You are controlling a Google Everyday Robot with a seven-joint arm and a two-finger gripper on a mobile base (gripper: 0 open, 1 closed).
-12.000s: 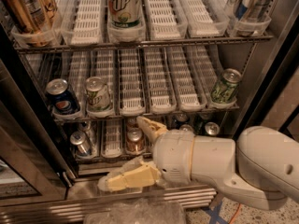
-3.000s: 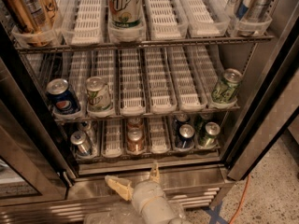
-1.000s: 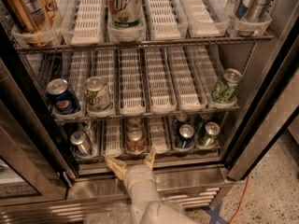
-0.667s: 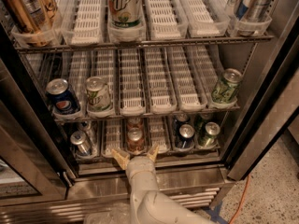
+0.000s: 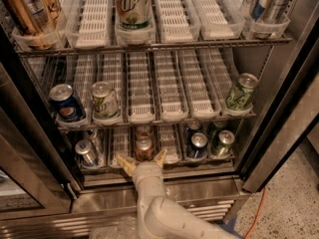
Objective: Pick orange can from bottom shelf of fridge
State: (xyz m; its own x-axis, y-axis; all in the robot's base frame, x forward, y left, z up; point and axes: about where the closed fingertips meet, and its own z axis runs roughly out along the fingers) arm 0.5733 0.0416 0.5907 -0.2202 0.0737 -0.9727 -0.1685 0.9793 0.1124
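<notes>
The fridge (image 5: 279, 133) stands open with three wire racks. On the dim bottom shelf (image 5: 172, 146) the small orange can (image 5: 144, 148) stands upright near the front, with a second similar can (image 5: 144, 131) behind it. My gripper (image 5: 142, 162) is at the front edge of that shelf, right in front of the orange can. Its cream fingers (image 5: 124, 163) are spread to either side of the can's base and are not closed on it. The white arm rises from the bottom of the view.
A silver can (image 5: 85, 152) stands left of the orange can; a dark can (image 5: 198, 146) and a green can (image 5: 223, 143) stand right. The middle shelf holds a Pepsi can (image 5: 66, 103) and two green-white cans (image 5: 104, 101). A gold-brown can (image 5: 27, 6) stands top left.
The gripper has moved down in front of the fridge and reached forward to the bottom shelf, its fingers now flanking the orange can.
</notes>
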